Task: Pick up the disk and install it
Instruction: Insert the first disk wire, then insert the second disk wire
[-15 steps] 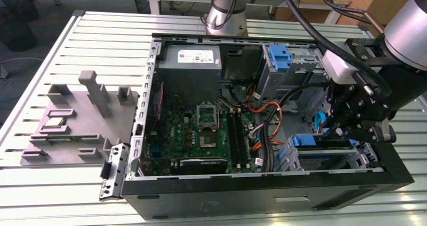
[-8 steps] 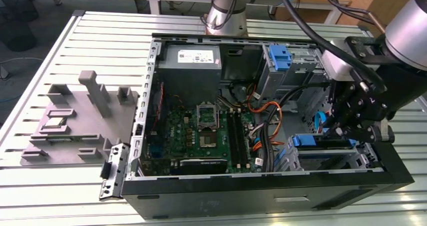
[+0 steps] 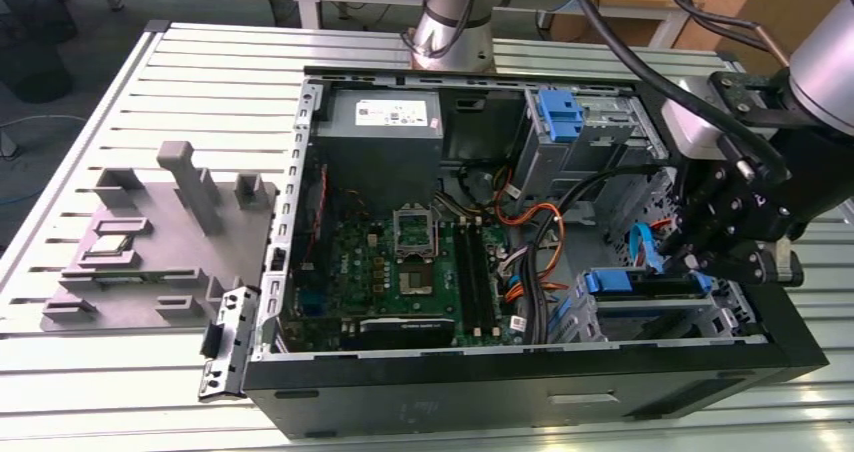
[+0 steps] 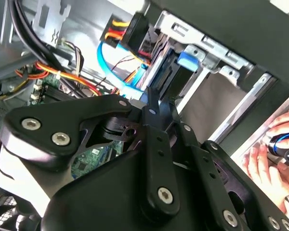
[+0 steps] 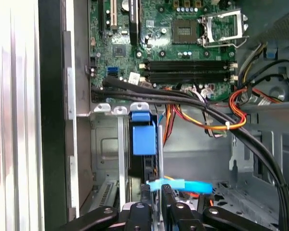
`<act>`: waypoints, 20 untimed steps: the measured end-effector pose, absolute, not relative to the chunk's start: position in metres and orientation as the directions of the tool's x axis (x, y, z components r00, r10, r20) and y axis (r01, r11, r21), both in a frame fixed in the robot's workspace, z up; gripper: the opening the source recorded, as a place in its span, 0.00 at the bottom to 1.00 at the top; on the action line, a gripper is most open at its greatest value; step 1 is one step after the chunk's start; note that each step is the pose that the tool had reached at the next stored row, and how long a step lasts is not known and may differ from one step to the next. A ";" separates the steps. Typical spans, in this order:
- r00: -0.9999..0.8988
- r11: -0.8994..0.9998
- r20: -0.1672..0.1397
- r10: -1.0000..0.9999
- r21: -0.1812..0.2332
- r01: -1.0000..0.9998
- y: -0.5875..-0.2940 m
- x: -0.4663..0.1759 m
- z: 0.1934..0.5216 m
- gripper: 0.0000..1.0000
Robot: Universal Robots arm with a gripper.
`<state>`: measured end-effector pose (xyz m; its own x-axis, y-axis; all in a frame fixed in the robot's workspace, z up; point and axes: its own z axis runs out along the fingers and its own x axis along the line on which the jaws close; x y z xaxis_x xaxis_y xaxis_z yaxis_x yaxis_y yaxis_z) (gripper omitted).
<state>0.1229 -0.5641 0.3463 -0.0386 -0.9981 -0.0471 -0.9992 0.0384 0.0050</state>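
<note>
The disk (image 3: 643,283) stands on edge in the lower drive bay at the exterior view's right, inside the open computer case (image 3: 534,372). Its blue frame runs along the upper edge. The first wrist view looks down its dark narrow end with the blue tab (image 5: 144,139). In the second wrist view the disk (image 4: 187,58) lies just past my fingertips. My gripper (image 3: 697,264) hangs over the bay's right end. Its fingers (image 4: 149,108) come nearly together close against the disk's end, and a narrow gap shows between them. My gripper (image 5: 155,188) is slightly open.
A light-blue data cable (image 5: 180,185) crosses just beside the fingertips. Black and orange cable bundles (image 5: 216,122) run over the bay. A second blue latch (image 3: 561,117) sits in the upper bay. A person's hand (image 4: 272,159) rests outside the case. A grey fixture block (image 3: 147,242) lies on the slatted table.
</note>
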 end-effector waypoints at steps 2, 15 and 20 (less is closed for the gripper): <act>-0.039 0.039 -0.047 -0.998 0.005 -0.999 -0.564 0.124 0.346 0.24; -0.040 0.039 -0.047 -0.998 0.006 -0.999 -0.564 0.124 0.351 0.24; -0.040 0.039 -0.047 -0.998 0.006 -0.999 -0.564 0.124 0.352 0.24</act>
<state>0.1239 -0.5637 0.3516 -0.0396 -0.9981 -0.0469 -0.9992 0.0394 0.0058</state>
